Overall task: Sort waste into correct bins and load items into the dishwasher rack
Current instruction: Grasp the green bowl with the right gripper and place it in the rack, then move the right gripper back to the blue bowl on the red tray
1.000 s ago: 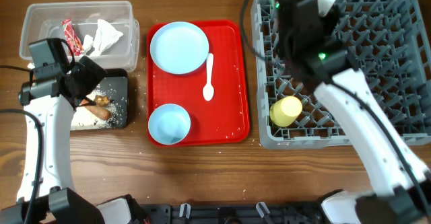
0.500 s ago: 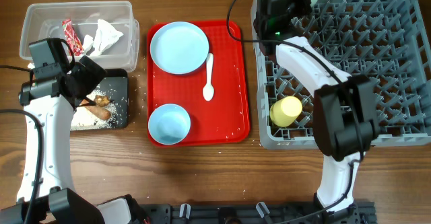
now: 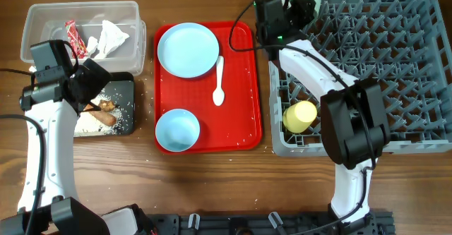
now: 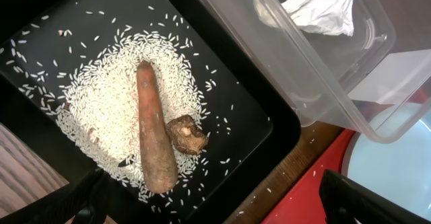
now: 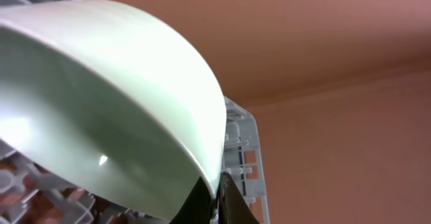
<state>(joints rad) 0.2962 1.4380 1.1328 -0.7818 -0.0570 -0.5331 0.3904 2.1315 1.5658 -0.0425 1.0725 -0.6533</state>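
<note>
- Dishwasher rack (image 3: 381, 65), right side — yellow cup (image 3: 299, 116) lies in its near-left corner.
- Red serving tray (image 3: 240, 122): plate (image 3: 187, 49), one bowl (image 3: 176, 130), white spoon (image 3: 219, 80).
- Clear tub (image 3: 32, 23): red wrapper (image 3: 73, 37), tissue (image 3: 109, 37).
- Black tray (image 4: 252, 126): rice (image 4: 101, 103), carrot-like stick (image 4: 153, 136), brown lump (image 4: 188, 135); left gripper (image 4: 222, 207) above, jaws wide apart, empty.
- Right gripper (image 5: 217, 200) clamped on rim of second bowl (image 5: 101, 116) — at rack's far-left corner.

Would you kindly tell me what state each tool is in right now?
Left tool: open, empty.
Right tool: closed on the pale bowl, at its rim.

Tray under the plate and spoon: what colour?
The tray is plain red; overhead view shows it best.
</note>
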